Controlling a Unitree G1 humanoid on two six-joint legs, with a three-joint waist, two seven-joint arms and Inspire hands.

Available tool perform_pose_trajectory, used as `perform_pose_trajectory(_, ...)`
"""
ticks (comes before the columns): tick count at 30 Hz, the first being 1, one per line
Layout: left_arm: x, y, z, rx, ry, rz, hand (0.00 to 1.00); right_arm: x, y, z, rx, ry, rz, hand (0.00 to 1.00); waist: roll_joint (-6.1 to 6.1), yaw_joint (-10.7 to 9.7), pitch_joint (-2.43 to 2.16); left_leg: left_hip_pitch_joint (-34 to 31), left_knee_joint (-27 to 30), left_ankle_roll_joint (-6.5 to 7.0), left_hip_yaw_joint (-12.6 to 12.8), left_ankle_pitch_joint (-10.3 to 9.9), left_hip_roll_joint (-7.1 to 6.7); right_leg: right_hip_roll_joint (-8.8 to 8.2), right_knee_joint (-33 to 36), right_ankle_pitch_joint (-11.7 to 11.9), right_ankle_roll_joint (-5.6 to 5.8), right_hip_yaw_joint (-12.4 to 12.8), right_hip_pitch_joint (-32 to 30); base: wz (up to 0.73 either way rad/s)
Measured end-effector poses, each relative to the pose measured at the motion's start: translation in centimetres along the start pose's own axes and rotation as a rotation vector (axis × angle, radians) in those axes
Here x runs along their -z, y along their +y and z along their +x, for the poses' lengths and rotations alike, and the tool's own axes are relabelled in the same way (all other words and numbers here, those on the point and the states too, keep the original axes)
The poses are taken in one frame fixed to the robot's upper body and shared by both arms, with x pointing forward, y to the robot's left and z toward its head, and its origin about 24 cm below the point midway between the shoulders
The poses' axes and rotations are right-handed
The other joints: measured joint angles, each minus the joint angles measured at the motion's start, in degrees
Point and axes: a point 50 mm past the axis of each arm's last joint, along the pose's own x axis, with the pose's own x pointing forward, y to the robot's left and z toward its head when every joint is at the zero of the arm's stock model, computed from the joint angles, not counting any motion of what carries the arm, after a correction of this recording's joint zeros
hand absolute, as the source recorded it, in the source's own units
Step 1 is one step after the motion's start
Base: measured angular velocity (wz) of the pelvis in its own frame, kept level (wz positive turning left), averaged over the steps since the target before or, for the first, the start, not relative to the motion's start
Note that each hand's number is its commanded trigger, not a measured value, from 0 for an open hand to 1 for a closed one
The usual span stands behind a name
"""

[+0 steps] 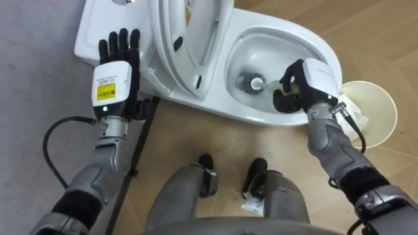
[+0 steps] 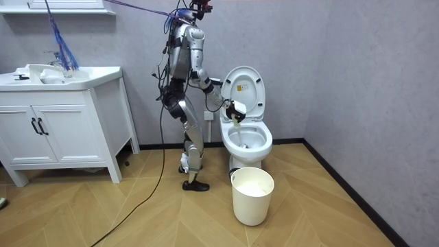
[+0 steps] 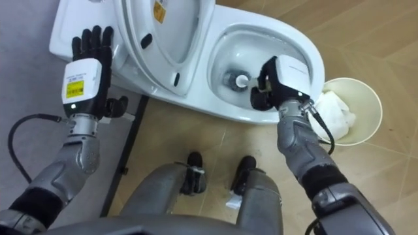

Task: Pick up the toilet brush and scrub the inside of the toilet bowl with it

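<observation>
Brushing judged mid-way: right hand (image 1: pixel 297 85) clenched on white-handled dark-bristled toilet brush (image 1: pixel 256 83) inside white ceramic toilet bowl (image 1: pixel 287 36); left hand (image 1: pixel 117 75) spread, idle.

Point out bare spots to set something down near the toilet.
Free: the wood floor between the vanity cabinet and the robot, and in front of the waste bin. Crowded: the toilet bowl, where the right hand grips the toilet brush, with the bin close beside it.

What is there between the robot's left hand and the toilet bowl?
The raised seat and lid stand between the left hand and the bowl, as both eye views show.
</observation>
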Motion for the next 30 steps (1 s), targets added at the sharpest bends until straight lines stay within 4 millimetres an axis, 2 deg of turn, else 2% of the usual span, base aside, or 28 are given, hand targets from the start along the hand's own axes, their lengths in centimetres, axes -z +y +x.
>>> perform_pose_trajectory(8,-0.8,0.1,0.3,-0.008,-0.025,-0.022,0.00,0.0,0.5,-0.3,0.015,-0.001,-0.006,1.00,0.02,0.90,0.02,-0.61,-0.09,-0.07,-0.69,-0.03,-0.38,-0.53,0.70,-0.96,-0.03,-0.70,-0.53,0.07)
perform_pose_trajectory(18,-0.9,0.0,0.2,-0.016,-0.021,-0.025,0.00,-0.5,0.9,-0.3,0.013,-0.008,0.008,1.00,0.03,1.04,0.01,-0.61,-0.36,-0.06,-0.65,-0.04,-0.36,-0.43,0.39,-0.96,0.02,-0.67,-0.54,0.00)
perform_pose_trajectory(21,-0.8,0.0,0.2,-0.016,-0.016,-0.024,0.00,-1.2,1.0,-0.5,0.018,-0.023,0.025,1.00,0.11,1.15,-0.04,-0.60,-0.36,-0.07,-0.60,-0.03,-0.27,-0.33,0.35,-0.95,0.01,-0.64,-0.57,0.00)
perform_pose_trajectory(30,-0.4,-0.1,0.0,-0.028,0.024,-0.031,0.00,-5.1,-0.8,-0.5,0.023,-0.187,0.008,1.00,0.10,1.40,-0.07,0.05,0.08,-0.28,1.22,-0.16,0.50,0.48,0.50,-0.70,-0.37,1.03,-0.88,-0.10)
